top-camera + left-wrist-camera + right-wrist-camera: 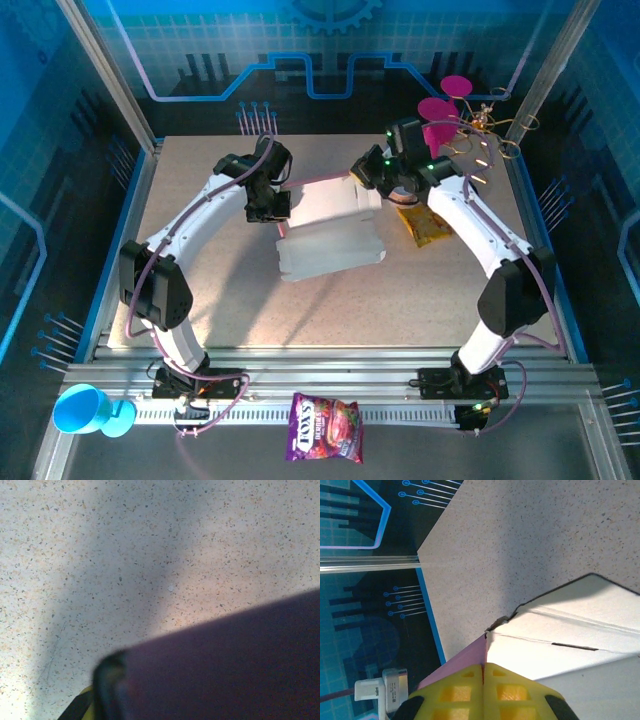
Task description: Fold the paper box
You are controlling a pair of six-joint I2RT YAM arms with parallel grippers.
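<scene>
Closest to me, off the table on the rail strip, lies a purple snack bag (325,428), w/ a blue cup (85,410) at the near left corner. Both arms reach in from the near edge twd the middle of the table (200,300). The paper box (330,240) sits there, whitish inner side up, w/ a thin pink edge showing along its far side. The left fingers (272,208) are at the box's left edge, squeezed narrow. In the left wrist view a dark, blurred purplish sheet crowds right beside one finger; can't tell if it's pinched. The right fingers (465,692) are at the box's far right corner, yellow pads pressed together on the card's edge, pink face on one side, white on the other. Just right of the box, by the right arm, lies a yellow-brown packet (425,225). At the far right corner are magenta cups (440,110), next to a wire stand (495,130).
</scene>
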